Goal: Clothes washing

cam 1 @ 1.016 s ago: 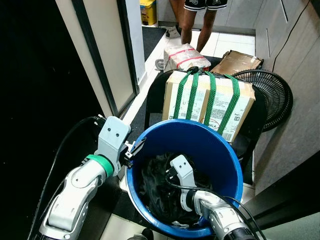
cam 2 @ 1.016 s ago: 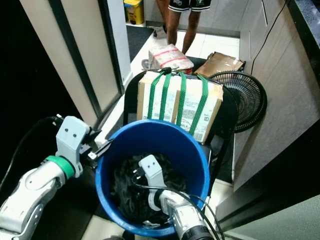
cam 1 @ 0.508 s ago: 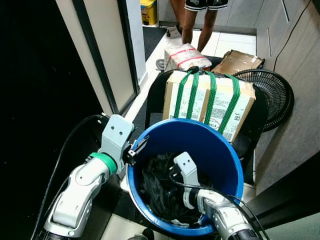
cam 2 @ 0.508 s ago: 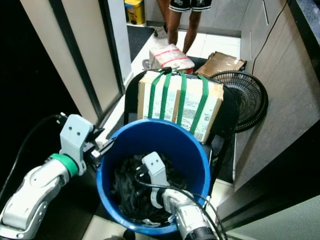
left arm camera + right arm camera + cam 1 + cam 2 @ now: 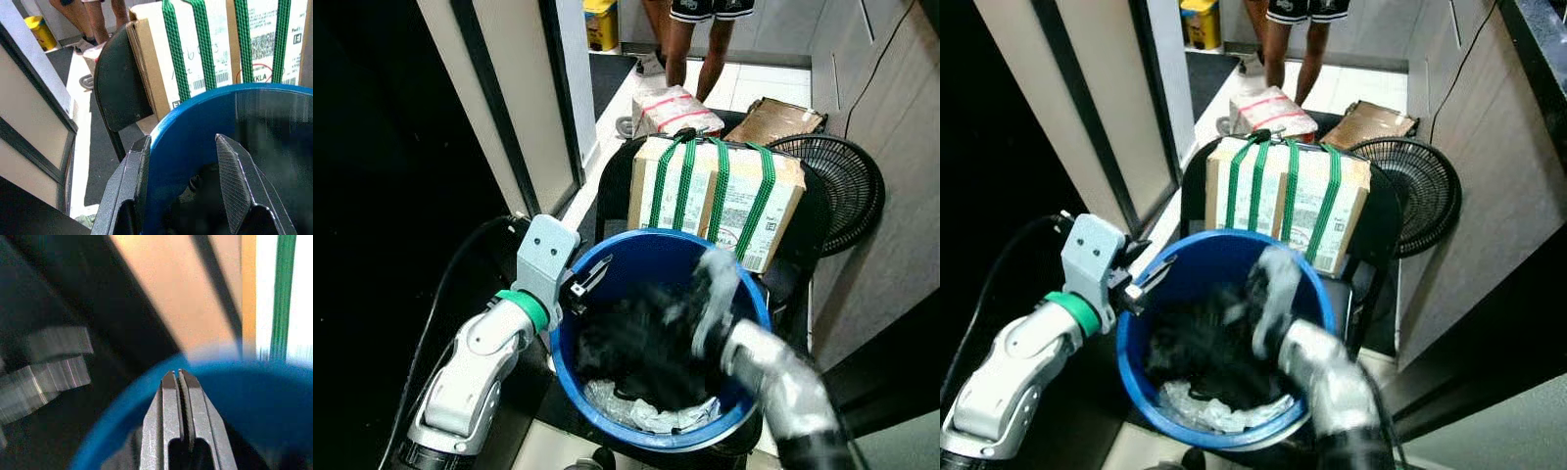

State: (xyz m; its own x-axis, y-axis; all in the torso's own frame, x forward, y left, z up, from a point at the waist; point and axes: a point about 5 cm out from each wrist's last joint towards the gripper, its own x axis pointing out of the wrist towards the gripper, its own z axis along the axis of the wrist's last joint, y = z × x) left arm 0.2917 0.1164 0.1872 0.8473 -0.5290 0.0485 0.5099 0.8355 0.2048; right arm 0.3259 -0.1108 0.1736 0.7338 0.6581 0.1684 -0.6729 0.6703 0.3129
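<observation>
A blue bucket [image 5: 651, 253] stands on the floor in front of me, with dark clothes [image 5: 636, 348] inside and a pale crumpled cloth [image 5: 636, 413] at the bottom. My left gripper [image 5: 181, 143] is open and straddles the bucket's left rim, one finger outside and one inside. My right gripper [image 5: 177, 373] has its fingers pressed together over the bucket. That arm [image 5: 764, 367] is blurred with motion, and the dark clothes rise in a smeared heap beside it.
Behind the bucket a cardboard box with green straps [image 5: 715, 196] sits on a black chair. A floor fan [image 5: 842, 176] lies to the right, a wrapped bundle [image 5: 675, 108] further back. A person's legs [image 5: 695, 39] stand at the far end. A door frame [image 5: 509, 127] borders the left.
My right arm has swung up from deep in the bucket, the dark clothes lifting with it and uncovering pale cloth below. The left gripper stays at the rim.
</observation>
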